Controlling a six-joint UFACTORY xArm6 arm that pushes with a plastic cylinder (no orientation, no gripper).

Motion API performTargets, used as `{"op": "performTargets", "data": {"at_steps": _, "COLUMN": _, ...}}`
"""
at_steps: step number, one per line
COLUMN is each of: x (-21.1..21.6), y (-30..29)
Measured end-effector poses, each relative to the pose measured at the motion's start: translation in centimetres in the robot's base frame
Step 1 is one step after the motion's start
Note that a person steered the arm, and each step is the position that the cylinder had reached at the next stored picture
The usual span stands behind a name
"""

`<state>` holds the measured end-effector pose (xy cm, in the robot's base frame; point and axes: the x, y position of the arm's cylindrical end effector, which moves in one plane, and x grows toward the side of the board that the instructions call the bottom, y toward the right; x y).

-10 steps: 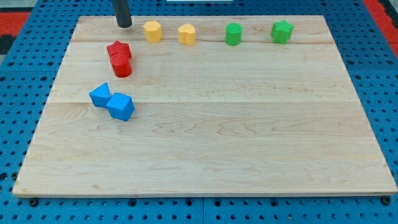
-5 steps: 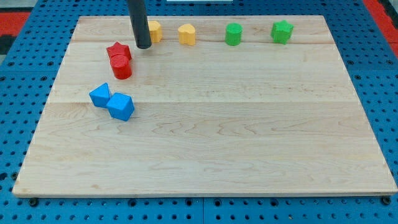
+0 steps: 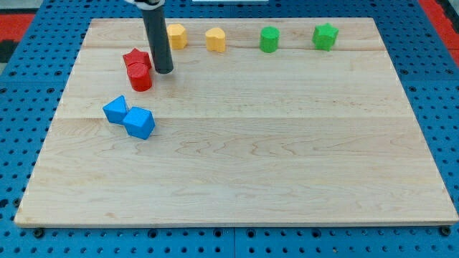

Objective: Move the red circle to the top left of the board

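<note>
Pale wooden board (image 3: 237, 165) on blue pegboard bench (image 3: 21, 93), filling most of the view. Dark straight rod entering from top edge, upper end cut off by frame; my tip (image 3: 164, 72) down on the wood near the board's top-left part, just right of the red pair – touching or a hair apart, hard to tell. No claw on this rig, just the rod, so nothing to spread or pinch.

Red round cylinder block, the red circle (image 3: 140, 77), sitting in the top-left quarter but short of the corner, pressed against red star-shaped block (image 3: 135, 58) right above it; star partly hidden behind the red circle.

Below those, toward the left edge: two blue angular blocks (image 3: 115, 110) (image 3: 139, 122) touching, exact shapes unclear.

Along the top edge, left to right: yellow block (image 3: 177, 35) – left side masked by rod, shape unclear; yellow heart-like block (image 3: 215, 39); green cylinder block (image 3: 269, 39); green star-like block (image 3: 325, 36).
</note>
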<state>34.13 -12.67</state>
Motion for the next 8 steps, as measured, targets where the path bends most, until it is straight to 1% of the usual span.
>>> {"op": "performTargets", "data": {"at_steps": 1, "x": 0.5, "y": -2.6}}
{"op": "performTargets", "data": {"at_steps": 2, "x": 3.8, "y": -0.1}}
{"op": "performTargets", "data": {"at_steps": 3, "x": 5.0, "y": -4.3}}
{"op": "performTargets", "data": {"at_steps": 4, "x": 3.4, "y": -11.1}}
{"op": "performTargets", "data": {"at_steps": 5, "x": -0.1, "y": -11.1}}
{"op": "performTargets", "data": {"at_steps": 6, "x": -2.6, "y": -10.1}}
{"op": "performTargets", "data": {"at_steps": 7, "x": -3.1, "y": -7.7}}
{"op": "performTargets", "data": {"at_steps": 8, "x": -6.6, "y": -8.2}}
